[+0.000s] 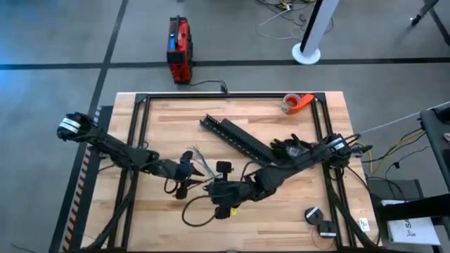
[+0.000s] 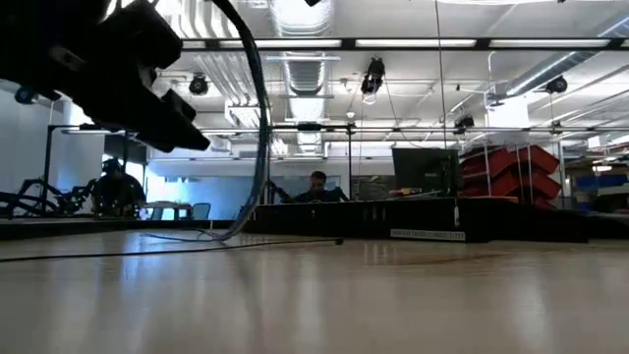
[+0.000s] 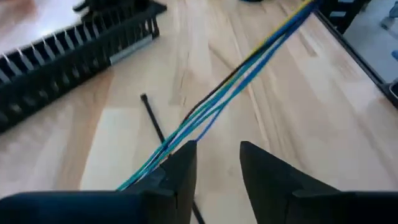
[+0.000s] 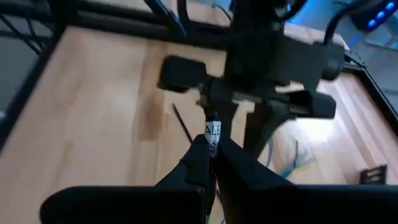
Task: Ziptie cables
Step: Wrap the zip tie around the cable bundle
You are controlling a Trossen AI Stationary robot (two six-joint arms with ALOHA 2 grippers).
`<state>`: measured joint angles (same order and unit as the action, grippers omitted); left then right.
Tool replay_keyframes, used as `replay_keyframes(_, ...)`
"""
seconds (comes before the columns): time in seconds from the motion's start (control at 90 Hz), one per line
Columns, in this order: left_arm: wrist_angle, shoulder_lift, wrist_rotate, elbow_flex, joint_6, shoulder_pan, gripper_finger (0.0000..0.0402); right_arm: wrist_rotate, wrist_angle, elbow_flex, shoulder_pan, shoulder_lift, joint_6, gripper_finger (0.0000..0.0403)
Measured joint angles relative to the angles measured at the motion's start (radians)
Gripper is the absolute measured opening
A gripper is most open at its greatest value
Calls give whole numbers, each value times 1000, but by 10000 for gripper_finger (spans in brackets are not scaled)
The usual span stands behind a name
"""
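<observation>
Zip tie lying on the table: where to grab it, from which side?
Probably the head end of the zip tie, taken from straight above with the fingers across its width. It lies flat on the wood, so a side approach has nothing to catch. The cables cross above its lower stretch, near the left gripper, while the head end is bare.
</observation>
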<state>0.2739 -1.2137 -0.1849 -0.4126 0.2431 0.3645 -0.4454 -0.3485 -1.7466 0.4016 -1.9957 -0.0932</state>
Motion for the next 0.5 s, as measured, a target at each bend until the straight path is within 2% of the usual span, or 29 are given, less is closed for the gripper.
replay_keyframes(0.233,-228,120,64,0,170,1,107,-3,172,3,16,-2,-3,1)
replay_keyframes(0.378,-233,152,71,2,266,14,93,-15,337,53,28,-2,-8,1)
replay_keyframes(0.5,-225,146,73,3,357,57,80,-62,362,104,49,-2,-67,1)
